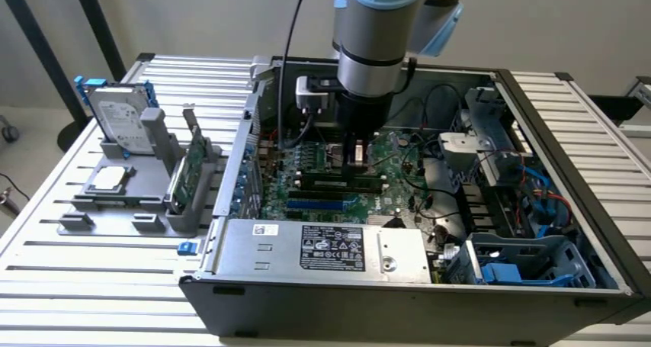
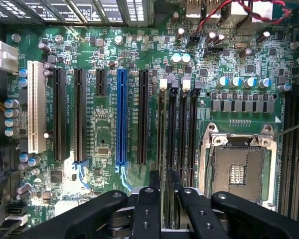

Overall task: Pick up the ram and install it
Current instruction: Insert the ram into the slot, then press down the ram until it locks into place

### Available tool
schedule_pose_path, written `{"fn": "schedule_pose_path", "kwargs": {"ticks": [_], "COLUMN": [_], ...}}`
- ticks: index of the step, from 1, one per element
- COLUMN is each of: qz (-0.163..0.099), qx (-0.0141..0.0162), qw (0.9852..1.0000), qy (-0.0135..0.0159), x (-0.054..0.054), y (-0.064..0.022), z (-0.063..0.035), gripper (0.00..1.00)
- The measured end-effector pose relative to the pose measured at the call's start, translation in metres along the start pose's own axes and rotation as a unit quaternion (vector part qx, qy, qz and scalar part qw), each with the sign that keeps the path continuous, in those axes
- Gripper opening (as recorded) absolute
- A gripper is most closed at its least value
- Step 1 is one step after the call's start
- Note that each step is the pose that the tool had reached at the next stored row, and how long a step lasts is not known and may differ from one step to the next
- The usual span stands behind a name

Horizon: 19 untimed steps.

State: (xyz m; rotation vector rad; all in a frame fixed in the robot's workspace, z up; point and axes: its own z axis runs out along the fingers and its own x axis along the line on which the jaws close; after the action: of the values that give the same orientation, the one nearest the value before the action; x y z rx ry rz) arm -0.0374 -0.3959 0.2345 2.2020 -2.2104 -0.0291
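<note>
While a hard drive [image 1: 120,118] and a green expansion card [image 1: 183,175] are parked in the grey holder [image 1: 112,210] at the exterior view's left, the ram [image 1: 341,184] is found further right, stood in a motherboard [image 2: 104,144] slot inside the open case [image 1: 407,301]. The jaws are set either side of its top edge. Pinching or just loose? Just loose, tbh.
</note>
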Motion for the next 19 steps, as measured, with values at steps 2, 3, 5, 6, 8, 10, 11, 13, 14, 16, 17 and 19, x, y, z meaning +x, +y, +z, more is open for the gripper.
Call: {"fn": "schedule_pose_path", "kwargs": {"ticks": [2, 3, 5, 6, 8, 10, 11, 13, 14, 16, 17, 19], "qz": [0.000, 0.000, 0.000, 0.000, 0.000, 0.000, 0.000, 0.000, 0.000, 0.000, 0.000, 0.000], "qx": [-0.0001, -0.0001, 0.0000, -0.0001, 0.0000, -0.0001, -0.0001, -0.0008, -0.0009, -0.0006, 0.0000, 0.0012], "qw": [1.0000, 1.0000, 1.0000, 1.0000, 1.0000, 1.0000, 1.0000, 1.0000, 1.0000, 1.0000, 1.0000, 1.0000], "qy": [-0.0007, -0.0011, -0.0016, -0.0017, -0.0019, -0.0019, -0.0019, -0.0018, -0.0018, -0.0018, -0.0019, -0.0018], "x": [0.0002, 0.0003, 0.0004, 0.0004, 0.0004, 0.0004, 0.0004, 0.0004, 0.0004, 0.0004, 0.0004, 0.0004], "y": [0.0011, 0.0018, 0.0037, 0.0047, 0.0065, 0.0066, 0.0066, 0.0067, 0.0067, 0.0067, 0.0067, 0.0068], "z": [-0.0031, -0.0047, -0.0070, -0.0075, -0.0078, -0.0078, -0.0078, -0.0079, -0.0079, -0.0079, -0.0076, -0.0063], "gripper": [0.22, 0.22, 0.20, 0.13, 0.11, 0.11, 0.11, 0.11, 0.11, 0.11, 0.11, 0.11]}}
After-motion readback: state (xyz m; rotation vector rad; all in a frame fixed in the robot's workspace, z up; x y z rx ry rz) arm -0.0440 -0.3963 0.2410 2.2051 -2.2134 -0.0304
